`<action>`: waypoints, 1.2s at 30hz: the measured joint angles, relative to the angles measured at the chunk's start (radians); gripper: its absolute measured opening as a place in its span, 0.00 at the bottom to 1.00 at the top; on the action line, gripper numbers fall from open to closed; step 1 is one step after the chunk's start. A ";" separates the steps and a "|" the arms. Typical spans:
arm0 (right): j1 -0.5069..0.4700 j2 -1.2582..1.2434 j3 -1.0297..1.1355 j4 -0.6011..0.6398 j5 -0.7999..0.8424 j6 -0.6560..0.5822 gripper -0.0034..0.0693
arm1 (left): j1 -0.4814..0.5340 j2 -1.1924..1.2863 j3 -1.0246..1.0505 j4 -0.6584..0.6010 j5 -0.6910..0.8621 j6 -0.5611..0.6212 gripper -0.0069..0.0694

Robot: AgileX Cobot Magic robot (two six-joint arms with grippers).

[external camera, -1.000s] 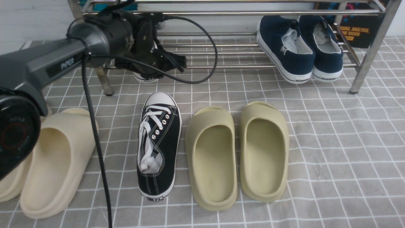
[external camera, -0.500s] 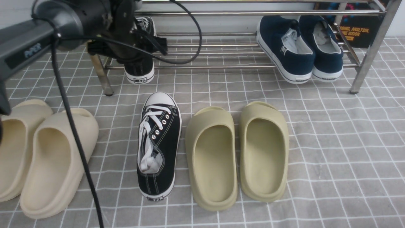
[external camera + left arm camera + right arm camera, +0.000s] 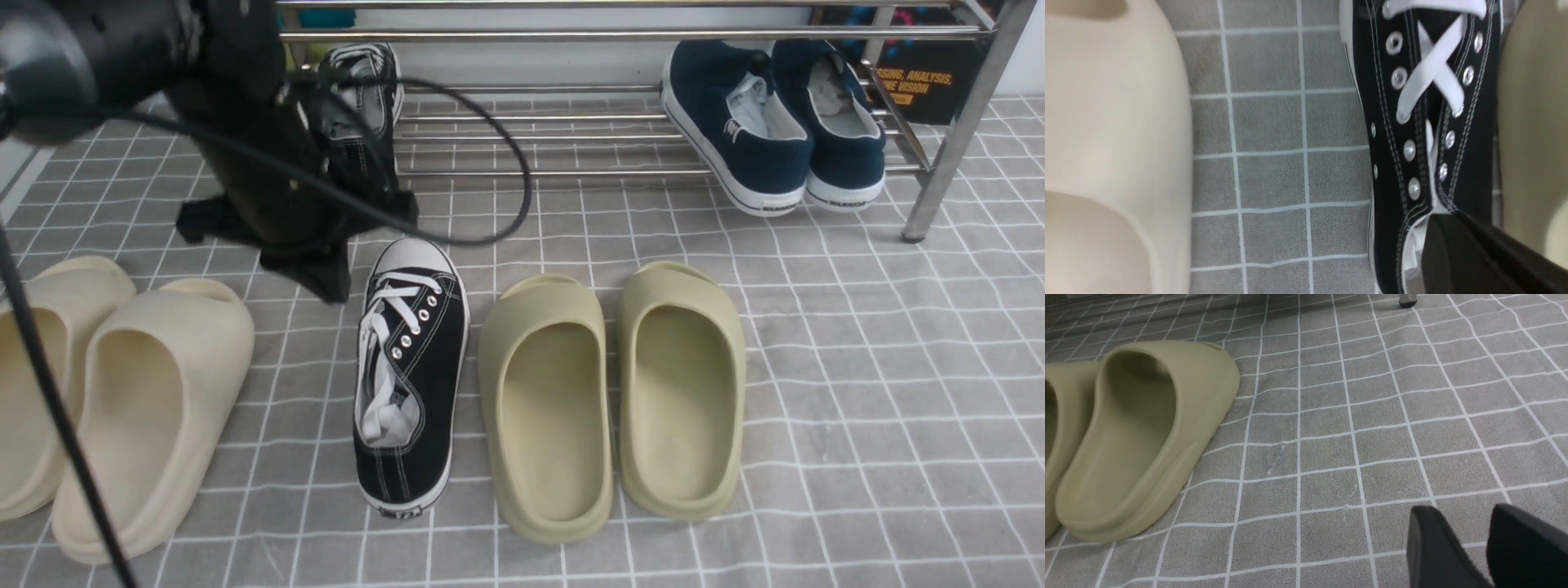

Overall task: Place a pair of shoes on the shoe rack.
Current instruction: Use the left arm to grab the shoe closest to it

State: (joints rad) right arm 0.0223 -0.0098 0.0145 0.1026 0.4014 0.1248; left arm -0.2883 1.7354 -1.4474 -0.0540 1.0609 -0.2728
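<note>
- Shoe rack: shiny chrome tubes laid as horizontal bars, on angled legs. One black canvas sneaker, the rack sneaker, sits on the lower shelf at the rack's left end. Its heel is hidden behind the left arm.
- The desk sneaker stands on its sole on the desk, white toe cap pointing at the rack. It sits between the beige slides and the olive slides. Task looks half done.
- Left fingers hover over the desk sneaker's lacing, near the collar. Only one shows in the wrist view, with nothing in its grasp; they are nearly shut.
- Likely reason for that spot: the thin canvas collar offers a rim to pinch, while the rubber toe is rounded and slick.
- Textures: soft canvas with white stitching, flat white laces and metal eyelets. The slides are matte, thick moulded foam. The desk cover is grey cloth with a white grid.
- Navy slip-ons occupy the rack's right end, so the open bars beside the rack sneaker suit its mate.
- Right fingers rest low over bare desk, narrowly parted and empty, well clear of the work.
</note>
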 joint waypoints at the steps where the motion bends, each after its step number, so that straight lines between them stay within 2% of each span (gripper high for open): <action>1: 0.000 0.000 0.000 0.000 0.000 0.000 0.38 | 0.000 -0.002 0.030 -0.001 -0.025 -0.002 0.18; 3: 0.000 0.000 0.000 0.000 0.000 0.000 0.38 | 0.000 -0.003 0.093 -0.013 -0.083 -0.015 0.28; 4: 0.000 0.000 0.000 0.000 0.000 0.000 0.38 | 0.000 -0.003 0.146 -0.026 -0.142 -0.020 0.38; 6: 0.000 0.000 0.000 0.000 0.000 0.000 0.38 | 0.000 -0.003 0.191 -0.041 -0.203 -0.022 0.49; 9: 0.000 0.000 0.000 0.000 0.000 0.000 0.38 | 0.000 -0.001 0.238 -0.059 -0.277 -0.022 0.62; 11: 0.000 0.000 0.000 0.000 0.000 0.000 0.38 | 0.000 0.004 0.245 -0.064 -0.294 -0.022 0.66; 13: 0.000 0.000 0.000 0.000 0.000 0.000 0.38 | 0.000 0.015 0.245 -0.070 -0.303 -0.022 0.65; 18: 0.000 0.000 0.000 0.000 0.000 0.000 0.38 | 0.000 0.070 0.245 -0.095 -0.333 -0.022 0.49; 21: 0.000 0.000 0.000 0.000 0.000 0.000 0.38 | 0.000 0.069 0.245 -0.113 -0.335 -0.014 0.46; 23: 0.000 0.000 0.000 0.000 0.000 0.000 0.38 | 0.000 0.055 0.245 -0.121 -0.334 0.002 0.48; 26: 0.000 0.000 0.000 0.000 0.000 0.000 0.38 | 0.000 0.017 0.239 -0.127 -0.338 0.005 0.59; 27: 0.000 0.000 0.000 0.000 0.000 0.000 0.38 | 0.000 0.014 0.239 -0.129 -0.338 0.005 0.59; 29: 0.000 0.000 0.000 0.000 0.000 0.000 0.38 | 0.000 -0.014 0.230 -0.131 -0.339 0.008 0.68; 31: 0.000 0.000 0.000 0.000 0.000 0.000 0.38 | 0.000 -0.025 0.227 -0.133 -0.337 0.012 0.72; 33: 0.000 0.000 0.000 0.000 0.000 0.000 0.38 | 0.000 -0.018 0.226 -0.133 -0.334 0.023 0.73; 36: 0.000 0.000 0.000 0.000 0.000 0.000 0.38 | 0.000 0.018 0.225 -0.134 -0.333 0.032 0.69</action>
State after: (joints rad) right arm 0.0223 -0.0098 0.0145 0.1026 0.4014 0.1248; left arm -0.2883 1.7532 -1.2225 -0.1882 0.7274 -0.2406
